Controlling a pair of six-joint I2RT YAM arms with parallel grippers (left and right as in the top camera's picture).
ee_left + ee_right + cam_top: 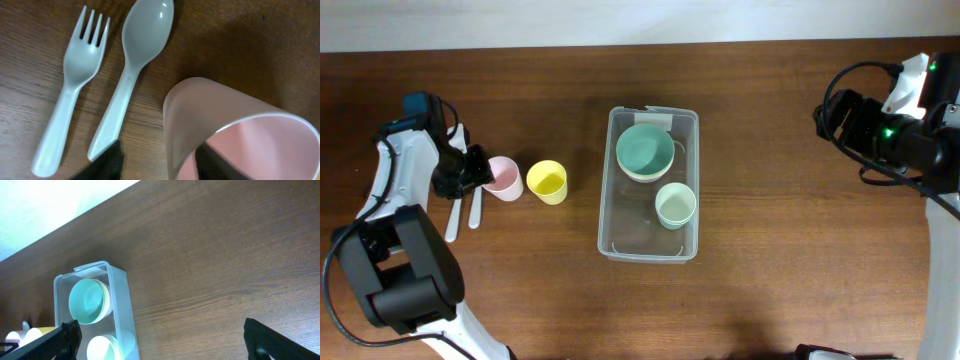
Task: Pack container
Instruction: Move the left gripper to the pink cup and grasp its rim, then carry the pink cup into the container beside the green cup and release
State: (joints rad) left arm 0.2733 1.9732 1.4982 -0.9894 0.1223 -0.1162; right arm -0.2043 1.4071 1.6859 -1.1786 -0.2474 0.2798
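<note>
Close to the left edge of the table (770,280) a white fork (67,95) and spoon (132,75) lie side by side, not yet packed. Just beside them stands the pink cup (225,110) with the left gripper (160,162) on it. One of its fingers (107,162) is outside the wall and the other inside, but I cannot tell whether they are pinching it. A yellow cup (547,182) stands just beyond, toward the middle.

The container (605,200) lies at the middle of the table, long sides running from near edge to far edge, white label (658,120) at the far end. Its near end is bare. A mint cup (675,205) sits partway along, and a teal bowl (645,150), nested in a paler one, fills the far end.

Toward the far right corner the right gripper (160,332) hangs with fingers spread wide, holding nothing.

Packing looks partly done — two cups and the cutlery are left outside.
</note>
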